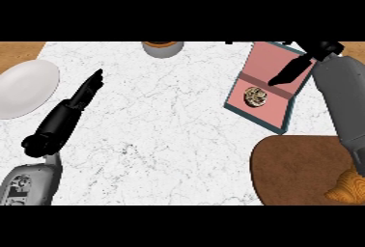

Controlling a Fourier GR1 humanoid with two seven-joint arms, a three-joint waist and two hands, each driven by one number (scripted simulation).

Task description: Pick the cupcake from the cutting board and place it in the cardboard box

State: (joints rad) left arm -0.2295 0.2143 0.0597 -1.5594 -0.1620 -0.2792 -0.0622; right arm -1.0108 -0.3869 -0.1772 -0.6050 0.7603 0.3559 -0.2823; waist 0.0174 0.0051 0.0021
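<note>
The cupcake (pixel 256 96) lies inside the cardboard box (pixel 278 55), a shallow box with a pink inside and a teal rim at the counter's far right. My right hand (pixel 291 71) hovers over the box just up and right of the cupcake, fingers straight and apart from it, holding nothing. The brown round cutting board (pixel 296 166) sits at the near right, below the box. Over the counter's left side my left hand (pixel 63 116) rests open with its fingers pointing away.
A croissant (pixel 348 187) lies on the cutting board's right edge, partly under my right forearm. A white plate (pixel 25 87) sits at the far left edge. A small grey bowl (pixel 162 48) stands at the back middle.
</note>
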